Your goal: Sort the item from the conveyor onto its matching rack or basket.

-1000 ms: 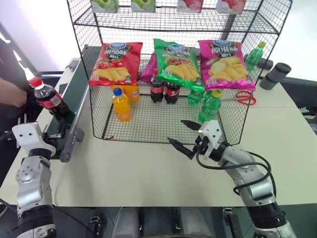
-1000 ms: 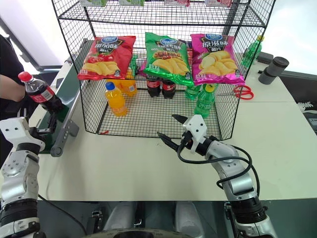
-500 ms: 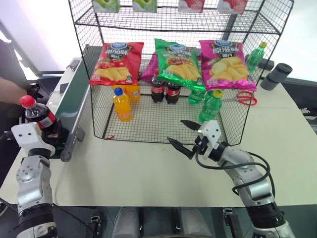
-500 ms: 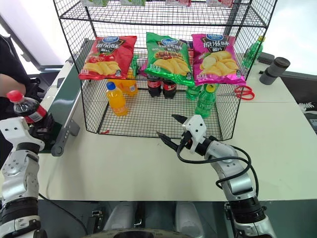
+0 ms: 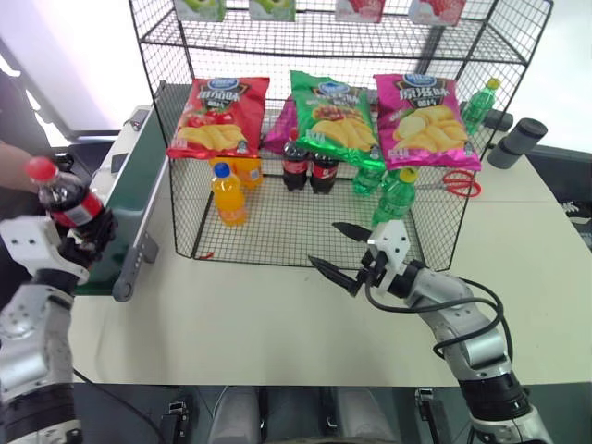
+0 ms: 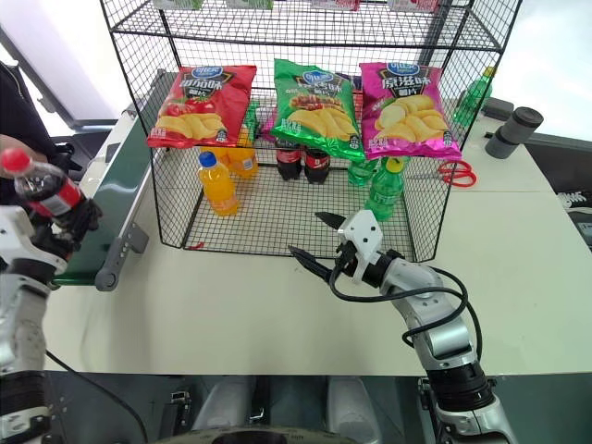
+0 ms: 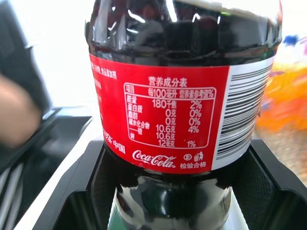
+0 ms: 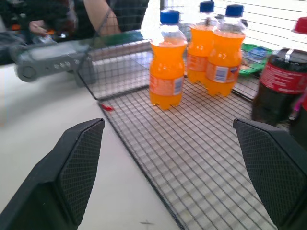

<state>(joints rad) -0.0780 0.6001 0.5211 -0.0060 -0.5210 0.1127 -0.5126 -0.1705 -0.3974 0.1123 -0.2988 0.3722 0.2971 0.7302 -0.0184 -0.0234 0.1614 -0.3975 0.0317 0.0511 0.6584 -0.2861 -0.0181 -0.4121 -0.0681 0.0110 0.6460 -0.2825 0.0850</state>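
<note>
The cola bottle (image 5: 72, 200), with red cap and red label, hangs tilted above the near end of the green conveyor (image 5: 129, 180), at its left side. My left gripper (image 5: 92, 229) is shut on the bottle's lower body; the left wrist view shows the label (image 7: 163, 115) close up above the black fingers (image 7: 72, 191). The black wire rack (image 5: 296, 227) stands mid-table. My right gripper (image 5: 326, 245) hovers open over the table just in front of the rack's front edge, with nothing between its fingers (image 8: 76, 167).
On the rack floor stand orange-drink bottles (image 5: 228, 196), cola bottles (image 5: 305, 166) and green bottles (image 5: 393, 196); chip bags (image 5: 333, 116) hang above. Red scissors (image 5: 453, 182) and a black cylinder (image 5: 513, 141) lie right of the rack. A person's arm (image 5: 11, 165) is at far left.
The cola bottle moved between my left gripper's fingers, which shut on it and then lifted it up and slightly right. The right gripper has stayed in place.
</note>
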